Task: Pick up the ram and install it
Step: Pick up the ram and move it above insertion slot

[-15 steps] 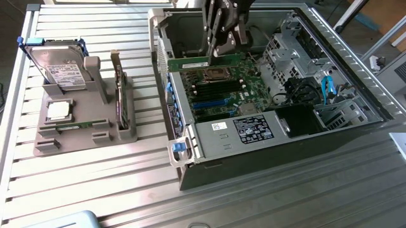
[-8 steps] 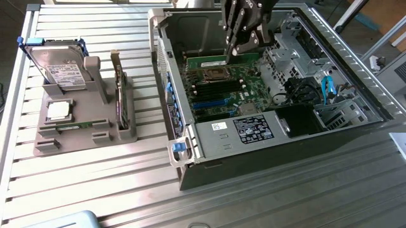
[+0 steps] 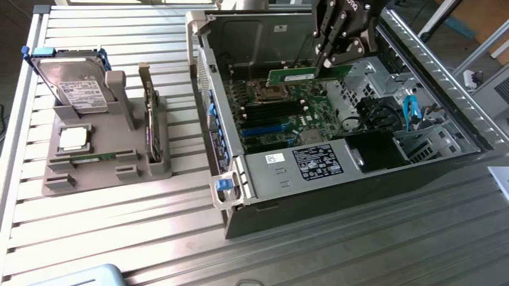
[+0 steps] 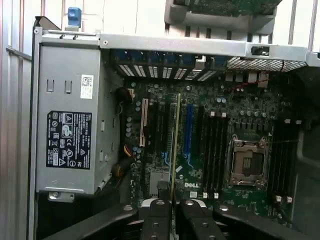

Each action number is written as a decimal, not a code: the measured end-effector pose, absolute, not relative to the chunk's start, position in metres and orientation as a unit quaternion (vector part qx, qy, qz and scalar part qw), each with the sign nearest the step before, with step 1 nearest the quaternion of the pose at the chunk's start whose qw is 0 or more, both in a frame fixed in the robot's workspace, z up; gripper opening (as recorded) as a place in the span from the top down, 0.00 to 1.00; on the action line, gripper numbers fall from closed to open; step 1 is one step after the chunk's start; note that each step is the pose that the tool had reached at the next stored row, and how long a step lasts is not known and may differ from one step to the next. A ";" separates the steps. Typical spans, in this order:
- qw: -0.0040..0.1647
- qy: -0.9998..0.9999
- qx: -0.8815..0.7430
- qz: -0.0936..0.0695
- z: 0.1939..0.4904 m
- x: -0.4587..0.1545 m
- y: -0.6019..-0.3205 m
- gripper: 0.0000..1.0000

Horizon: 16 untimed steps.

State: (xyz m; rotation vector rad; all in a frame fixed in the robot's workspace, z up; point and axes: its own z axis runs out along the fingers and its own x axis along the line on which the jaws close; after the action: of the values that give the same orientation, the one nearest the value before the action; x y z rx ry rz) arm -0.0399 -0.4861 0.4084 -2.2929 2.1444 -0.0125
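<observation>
Here the pincer [image 3: 327, 62] grips the ram [image 3: 292, 76], edge-on in wrist view.

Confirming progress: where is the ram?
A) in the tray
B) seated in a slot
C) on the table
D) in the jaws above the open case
D: the ram sits clamped in the jaws, hanging over the motherboard, clear of the slots.

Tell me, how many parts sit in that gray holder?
4: the hard drive at the back, the silver chip before it, the upright card nearest the computer case. The fourth, another ram stick, lies in front of the chip.
</observation>
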 end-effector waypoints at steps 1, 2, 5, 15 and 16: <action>0.001 0.683 -0.730 -0.004 0.408 -0.033 -0.486 0.86; 0.001 0.683 -0.730 -0.004 0.408 -0.027 -0.486 0.86; 0.001 0.683 -0.730 -0.004 0.408 -0.013 -0.486 0.86; 0.001 0.683 -0.730 -0.004 0.408 0.004 -0.486 0.86; 0.001 0.683 -0.730 -0.004 0.408 0.004 -0.486 0.86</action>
State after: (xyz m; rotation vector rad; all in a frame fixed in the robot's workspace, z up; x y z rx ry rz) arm 0.0038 -0.4861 0.4079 -2.2930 2.1444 -0.0126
